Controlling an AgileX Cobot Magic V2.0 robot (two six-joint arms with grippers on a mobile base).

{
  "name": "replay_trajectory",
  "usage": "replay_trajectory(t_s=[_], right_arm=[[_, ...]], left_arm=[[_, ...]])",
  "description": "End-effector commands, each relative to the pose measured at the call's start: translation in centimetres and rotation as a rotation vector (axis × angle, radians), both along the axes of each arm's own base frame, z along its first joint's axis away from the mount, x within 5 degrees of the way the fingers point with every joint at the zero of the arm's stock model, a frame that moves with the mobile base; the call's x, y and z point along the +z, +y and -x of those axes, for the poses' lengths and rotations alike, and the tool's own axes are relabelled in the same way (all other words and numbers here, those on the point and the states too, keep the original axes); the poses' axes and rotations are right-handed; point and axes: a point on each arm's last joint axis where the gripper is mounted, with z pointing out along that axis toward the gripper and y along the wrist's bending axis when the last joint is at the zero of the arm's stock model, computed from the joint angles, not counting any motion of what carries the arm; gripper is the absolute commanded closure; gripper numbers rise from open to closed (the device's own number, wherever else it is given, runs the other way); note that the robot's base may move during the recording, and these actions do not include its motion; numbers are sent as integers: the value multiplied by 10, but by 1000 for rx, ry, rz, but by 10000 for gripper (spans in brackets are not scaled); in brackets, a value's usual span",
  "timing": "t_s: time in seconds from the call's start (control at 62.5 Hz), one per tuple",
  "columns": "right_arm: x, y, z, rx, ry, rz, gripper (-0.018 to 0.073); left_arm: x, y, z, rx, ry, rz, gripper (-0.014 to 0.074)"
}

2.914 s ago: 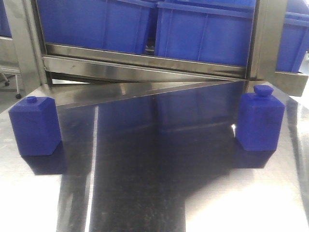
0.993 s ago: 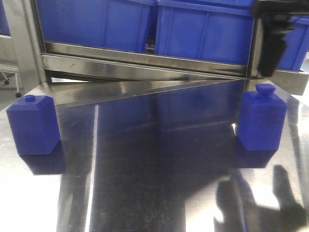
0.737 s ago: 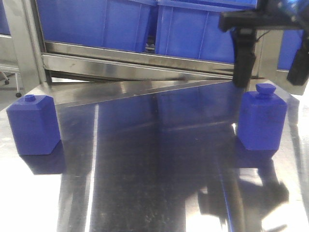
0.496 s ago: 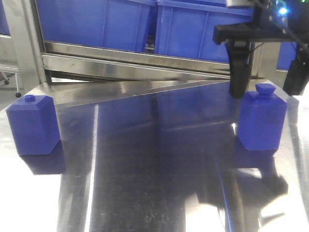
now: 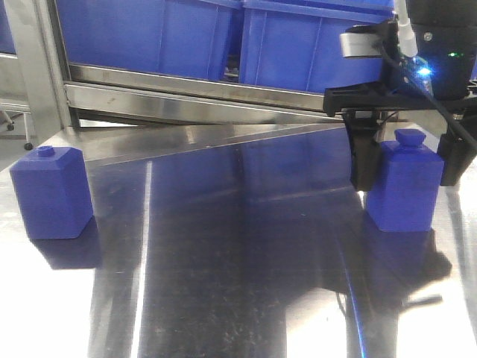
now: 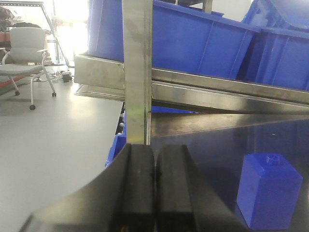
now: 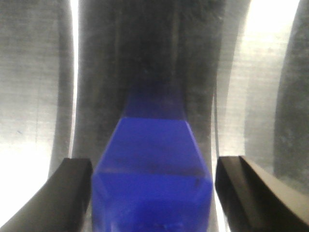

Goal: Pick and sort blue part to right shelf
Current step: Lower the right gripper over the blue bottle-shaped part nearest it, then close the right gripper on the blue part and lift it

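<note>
1. Right end effector (image 5: 407, 175) is spread wide, straddling the upright blue part (image 5: 402, 190); fingers sit just beside its sides, contact unclear.
2. Shelf rail (image 5: 223, 93) is just behind it; bare desk (image 5: 223, 261) runs to its left.
3. Left end effector (image 6: 154, 193) is pressed closed and holds nothing; the second blue block (image 6: 268, 195) is ahead-right of it.
4. Contents of the blue bins (image 5: 313, 45) above are hidden.

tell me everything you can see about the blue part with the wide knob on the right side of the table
The blue part is a solid deep-blue, plastic-looking block shaped like a bottle, with angled shoulders and a wide rounded knob on top. It stands upright on the steel table, near its right edge. The open right gripper straddles it, one finger on each side, not clamped.
</note>
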Motion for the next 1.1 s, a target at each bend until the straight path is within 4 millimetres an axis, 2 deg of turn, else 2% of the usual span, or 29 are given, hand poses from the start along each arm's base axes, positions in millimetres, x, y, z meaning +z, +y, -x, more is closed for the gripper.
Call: replay_trajectory(t_s=[0.0, 0.208, 0.4, 0.592, 0.688, 0.753, 0.961, 1.089], right_arm=[[17, 2, -1, 4, -70, -26, -25], [12, 2, -2, 4, -54, -20, 134], [17, 1, 0, 4, -62, -22, 133], [49, -6, 12, 46, -168, -42, 133], [68, -17, 21, 83, -305, -88, 133], [74, -26, 30, 94, -389, -130, 133], [75, -64, 63, 116, -603, -126, 133], [72, -91, 84, 54, -731, -84, 133]], left_arm=[[1, 0, 1, -3, -77, 19, 473], [1, 0, 1, -3, -77, 19, 473], [1, 0, 1, -3, -77, 19, 473], [1, 0, 1, -3, -77, 19, 473], [1, 0, 1, -3, -77, 19, 473], [1, 0, 1, -3, -77, 19, 473], [1, 0, 1, -3, -77, 19, 473], [1, 0, 1, -3, -77, 19, 473]])
